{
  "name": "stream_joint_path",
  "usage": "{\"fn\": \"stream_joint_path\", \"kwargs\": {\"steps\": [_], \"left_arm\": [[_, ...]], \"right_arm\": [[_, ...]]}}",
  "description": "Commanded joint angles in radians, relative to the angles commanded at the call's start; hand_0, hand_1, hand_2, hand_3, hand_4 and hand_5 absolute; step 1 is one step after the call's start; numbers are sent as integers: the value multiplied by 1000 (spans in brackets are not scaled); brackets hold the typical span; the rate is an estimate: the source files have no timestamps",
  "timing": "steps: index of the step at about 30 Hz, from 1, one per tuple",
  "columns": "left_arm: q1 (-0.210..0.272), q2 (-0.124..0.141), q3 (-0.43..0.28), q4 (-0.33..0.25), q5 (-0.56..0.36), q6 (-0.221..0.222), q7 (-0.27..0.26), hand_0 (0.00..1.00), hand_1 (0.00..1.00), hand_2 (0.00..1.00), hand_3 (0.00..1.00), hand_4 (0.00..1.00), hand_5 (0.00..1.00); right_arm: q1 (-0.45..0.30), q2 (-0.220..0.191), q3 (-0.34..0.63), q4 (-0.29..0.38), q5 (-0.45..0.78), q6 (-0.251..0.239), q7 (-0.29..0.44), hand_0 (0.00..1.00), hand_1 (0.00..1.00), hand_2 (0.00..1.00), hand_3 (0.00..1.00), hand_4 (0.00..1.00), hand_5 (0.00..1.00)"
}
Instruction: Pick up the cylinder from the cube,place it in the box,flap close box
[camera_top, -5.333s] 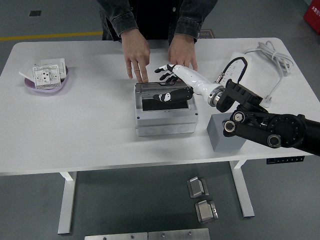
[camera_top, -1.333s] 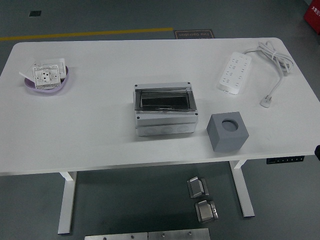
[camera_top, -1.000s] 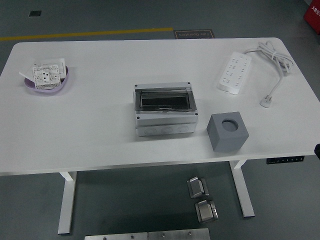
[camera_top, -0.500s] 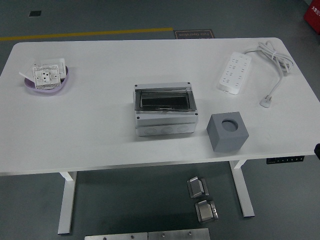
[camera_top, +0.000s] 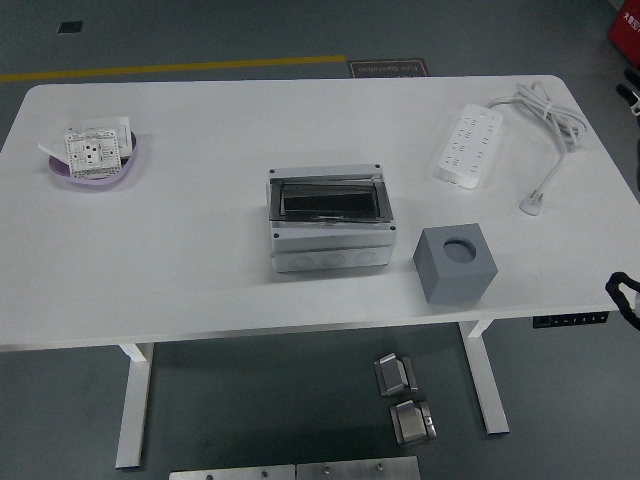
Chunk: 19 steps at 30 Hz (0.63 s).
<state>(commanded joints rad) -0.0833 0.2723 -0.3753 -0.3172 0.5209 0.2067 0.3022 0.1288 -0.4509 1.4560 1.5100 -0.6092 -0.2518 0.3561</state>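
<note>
The grey box (camera_top: 328, 232) stands at the table's middle, its dark see-through flap down over the top. The cylinder does not show anywhere; whether it lies inside the box cannot be told through the flap. The grey cube (camera_top: 455, 263) stands to the right of the box near the front edge, and its round hole on top is empty. A small black part of my right arm (camera_top: 622, 294) shows at the right edge below the table's corner; the hand's black fingertips show at the same edge, near the top. My left arm is not in view.
A white power strip (camera_top: 467, 146) with its coiled cable (camera_top: 545, 118) lies at the back right. A purple bowl (camera_top: 95, 157) holding white sockets sits at the far left. No person is at the table.
The person's hands and my right hand, earlier at the box, have gone from the table. In the last half second a black part of my right arm has risen into view at the right edge.
</note>
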Motion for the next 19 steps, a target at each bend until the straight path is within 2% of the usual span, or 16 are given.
{"fn": "stream_joint_path", "kwargs": {"steps": [9, 10, 13, 15, 16, 19], "left_arm": [[3, 0, 14, 4, -14, 0, 1, 674, 666, 594, 630, 622, 342], [3, 0, 14, 4, -15, 0, 1, 674, 666, 594, 630, 622, 343], [3, 1, 15, 4, -16, 0, 0, 674, 666, 594, 630, 622, 343], [3, 1, 16, 4, -17, 0, 0, 674, 666, 594, 630, 622, 343], [3, 1, 17, 4, -18, 0, 0, 674, 666, 595, 630, 624, 344], [4, 1, 18, 5, -20, 0, 0, 674, 666, 595, 630, 624, 344]], "right_arm": [[-14, -1, -3, 27, 68, 91, -13, 782, 748, 785, 925, 844, 632], [-16, -1, -1, 28, 77, 101, -15, 826, 800, 847, 921, 853, 656], [-20, -2, 5, 33, 108, 137, -21, 826, 800, 847, 921, 853, 656], [-25, -2, 11, 35, 145, 174, -27, 826, 800, 847, 921, 853, 656], [-26, -2, 13, 35, 162, 191, -29, 859, 794, 791, 923, 875, 730], [-30, -2, 21, 36, 221, 251, -44, 859, 794, 791, 923, 875, 730]]}}
